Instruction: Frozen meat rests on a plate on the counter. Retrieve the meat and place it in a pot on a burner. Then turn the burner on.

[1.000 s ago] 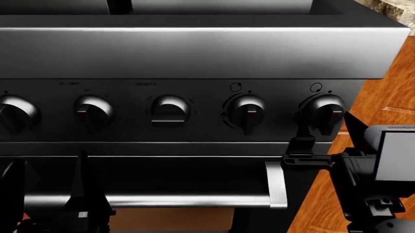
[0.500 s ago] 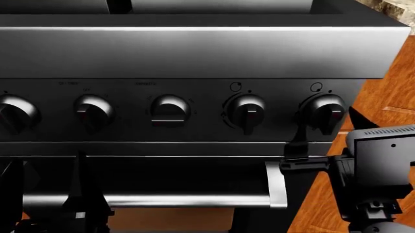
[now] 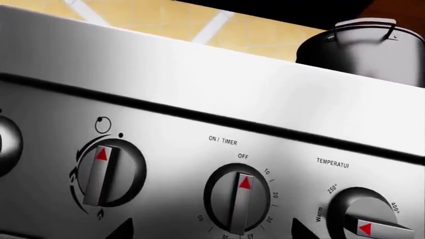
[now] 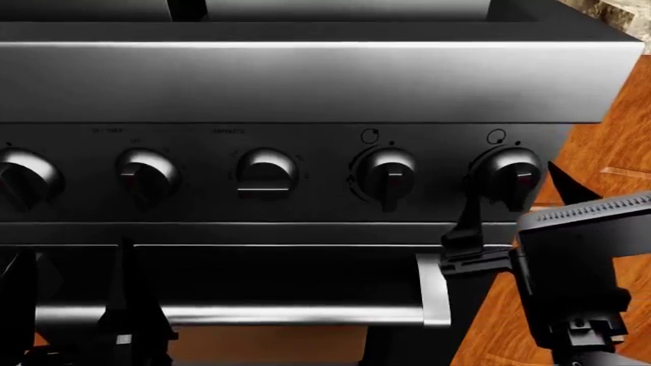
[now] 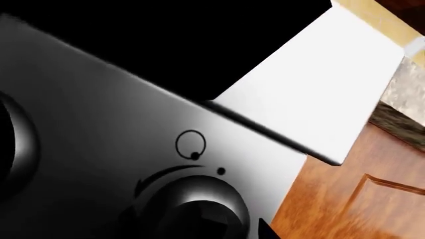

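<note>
Step in hand: by my judgement, turning a burner on; both arms sit in front of the stove's control panel (image 4: 305, 175), not at the counter (image 4: 626, 11).
Pot: the pot (image 3: 369, 50) stands on the cooktop above and behind the panel, seen only in the left wrist view; what is inside it is hidden.
Frozen meat, plate: neither shows in any view.
Target knob: the far-right knob (image 4: 505, 177) on the panel, its ridge roughly upright; the right wrist view looks closely at this knob (image 5: 199, 206) under a small circle mark.
Right gripper: the right gripper (image 4: 508, 221) sits just below and in front of that knob, one dark finger (image 4: 470, 217) rising beside its left edge; whether it touches is unclear.
Right claw state: open, since both fingers show, spread apart.
Left gripper: the left gripper (image 4: 72, 305) is low, under the left knobs, with fingers spread and holding nothing.
Key relation: the knob lies just up and ahead of the right claw; the right arm is far nearer.
</note>
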Motion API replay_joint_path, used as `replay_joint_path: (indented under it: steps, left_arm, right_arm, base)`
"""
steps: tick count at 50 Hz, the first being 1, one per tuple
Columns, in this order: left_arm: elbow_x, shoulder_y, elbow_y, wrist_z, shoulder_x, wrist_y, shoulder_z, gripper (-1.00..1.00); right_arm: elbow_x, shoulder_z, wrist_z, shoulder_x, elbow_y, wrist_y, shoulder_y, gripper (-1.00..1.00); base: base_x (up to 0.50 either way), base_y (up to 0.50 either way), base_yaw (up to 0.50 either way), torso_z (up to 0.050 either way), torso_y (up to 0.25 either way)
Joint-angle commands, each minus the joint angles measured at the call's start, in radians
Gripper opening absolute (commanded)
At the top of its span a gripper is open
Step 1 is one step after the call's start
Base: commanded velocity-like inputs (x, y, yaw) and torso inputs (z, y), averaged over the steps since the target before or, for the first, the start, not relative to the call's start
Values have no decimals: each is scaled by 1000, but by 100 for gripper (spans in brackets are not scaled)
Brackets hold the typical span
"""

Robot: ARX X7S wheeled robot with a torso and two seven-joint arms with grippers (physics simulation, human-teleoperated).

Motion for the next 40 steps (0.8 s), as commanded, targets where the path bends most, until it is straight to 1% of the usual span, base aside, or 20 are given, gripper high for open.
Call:
replay_joint_path:
  steps: [1, 10, 30, 40]
  left_arm:
    - [-2, 3, -1, 2, 2, 3, -2, 100]
    - [-4, 4, -3, 5, 4, 4, -3, 100]
    - [-4, 7, -7, 10, 9, 6, -5, 100]
    - [-5, 9, -6, 11, 10, 5, -7, 100]
  right_arm:
    - [-1, 16, -64, 0, 3, 97, 102, -100]
    - [3, 2, -74, -3, -15, 171, 167, -100]
    - [36, -53, -99, -31, -93, 409, 378, -100]
    - [98, -63, -89, -31, -123, 486, 467, -100]
  base:
    - [0, 3, 6, 0, 0]
    - [7, 3, 6, 2, 0]
    - [7, 4, 8, 1, 0]
    - [2, 4, 8, 2, 0]
